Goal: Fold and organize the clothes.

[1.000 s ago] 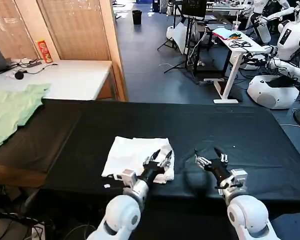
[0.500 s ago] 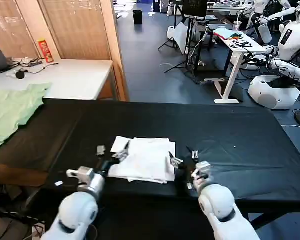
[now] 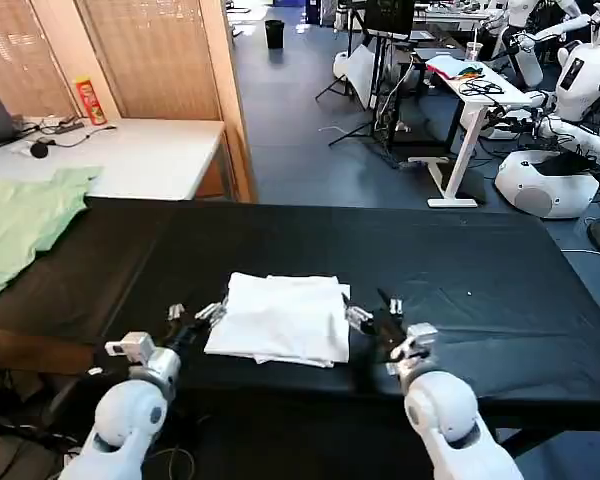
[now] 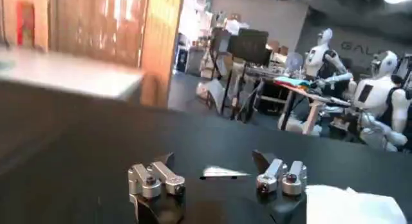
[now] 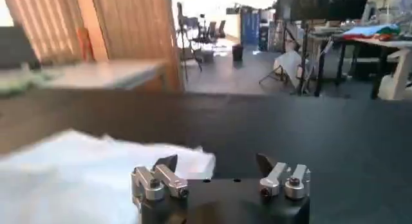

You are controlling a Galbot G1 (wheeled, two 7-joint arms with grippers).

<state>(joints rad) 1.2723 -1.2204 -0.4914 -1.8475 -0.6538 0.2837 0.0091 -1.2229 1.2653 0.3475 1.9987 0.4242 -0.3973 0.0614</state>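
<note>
The clothes [image 3: 280,318] are a white T-shirt lying folded into a neat rectangle on the black table [image 3: 460,260], near its front edge. My left gripper [image 3: 195,313] rests open just off the shirt's left edge, nothing between its fingers. My right gripper [image 3: 375,311] is open just off the shirt's right edge. In the left wrist view the open left gripper [image 4: 215,164] faces bare black cloth, with the white shirt [image 4: 351,206] off to one side. Ahead of the open right gripper [image 5: 219,164], the right wrist view has the shirt [image 5: 84,167] lying to the side.
A pale green garment [image 3: 25,215] lies on the far left. A white side table [image 3: 130,155] with a red can [image 3: 88,100] stands behind it. A small pale scrap [image 4: 222,173] lies on the cloth. White robots [image 3: 570,90] and desks stand in the room beyond.
My left gripper has swung from the shirt's front right corner to its left edge. The right gripper has come in to the right edge. The shirt now lies squarer.
</note>
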